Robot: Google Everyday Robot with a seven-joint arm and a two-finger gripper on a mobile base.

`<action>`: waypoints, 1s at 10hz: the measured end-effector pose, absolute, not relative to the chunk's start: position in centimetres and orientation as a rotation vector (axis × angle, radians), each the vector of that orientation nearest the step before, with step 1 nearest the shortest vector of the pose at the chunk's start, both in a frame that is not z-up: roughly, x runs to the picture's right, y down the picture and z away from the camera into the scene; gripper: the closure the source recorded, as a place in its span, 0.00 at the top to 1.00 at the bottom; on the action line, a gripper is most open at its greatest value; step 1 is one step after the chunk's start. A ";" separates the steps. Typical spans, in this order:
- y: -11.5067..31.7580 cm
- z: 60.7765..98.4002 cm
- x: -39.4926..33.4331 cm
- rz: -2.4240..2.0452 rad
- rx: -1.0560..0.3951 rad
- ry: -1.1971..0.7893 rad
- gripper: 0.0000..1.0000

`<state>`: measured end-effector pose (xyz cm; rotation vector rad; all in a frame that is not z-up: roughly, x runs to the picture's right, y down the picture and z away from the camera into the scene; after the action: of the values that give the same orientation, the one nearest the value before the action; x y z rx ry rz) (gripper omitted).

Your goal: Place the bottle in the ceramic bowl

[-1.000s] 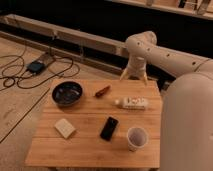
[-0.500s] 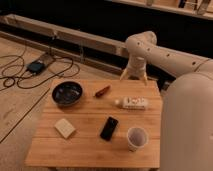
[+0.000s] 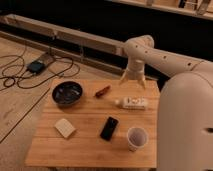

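Nearest my view on the table (image 3: 85, 150) I saw a white cup (image 3: 136, 138), with a dark phone (image 3: 109, 128) and a tan block (image 3: 65, 128) just behind it. Further back, the bottle (image 3: 132, 103) lay on its side toward the right edge, well apart from the ceramic bowl (image 3: 67, 93) on the left. A reddish-brown piece (image 3: 102, 91) sat between them. Beyond the bottle, the hand (image 3: 132, 84) hung over the table's far edge, its fingers spread apart and holding nothing.
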<state>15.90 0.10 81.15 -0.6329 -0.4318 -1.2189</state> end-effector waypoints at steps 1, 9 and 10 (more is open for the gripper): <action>1.0 81.7 15.7 -1.190 -0.661 -0.441 0.80; 6.4 86.4 14.3 -0.993 -0.764 -0.545 0.80; 6.9 86.8 14.4 -0.975 -0.772 -0.551 0.80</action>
<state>14.39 6.89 86.83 -0.7724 -0.5514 -0.9751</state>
